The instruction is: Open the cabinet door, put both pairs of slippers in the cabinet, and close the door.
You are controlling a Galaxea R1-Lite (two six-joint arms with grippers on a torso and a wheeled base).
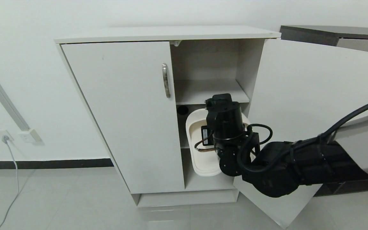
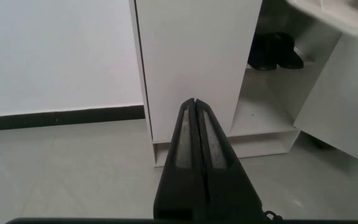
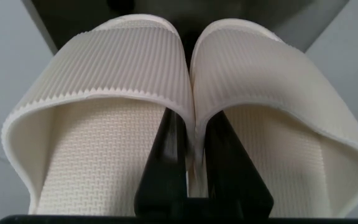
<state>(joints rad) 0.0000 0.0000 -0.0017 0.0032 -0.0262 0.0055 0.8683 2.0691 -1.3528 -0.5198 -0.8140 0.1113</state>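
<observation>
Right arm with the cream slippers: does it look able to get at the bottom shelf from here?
Probably yes. The right door stands wide open, and the black slippers sit one level up, not on the bottom shelf. The right gripper, shut on the cream slippers, is at the opening.

A bare, office-like room: plain white wall (image 1: 27,64) behind the white cabinet (image 1: 123,111), black skirting (image 1: 43,163) and a cabled wall socket (image 1: 3,135) beside it, glossy grey floor tiles (image 1: 59,201) before it.

The right arm stretches forward, its hand (image 3: 190,134) pinching the slippers (image 3: 104,74) (fingers nearly together), while the left hand (image 2: 194,106) hangs closed.
</observation>
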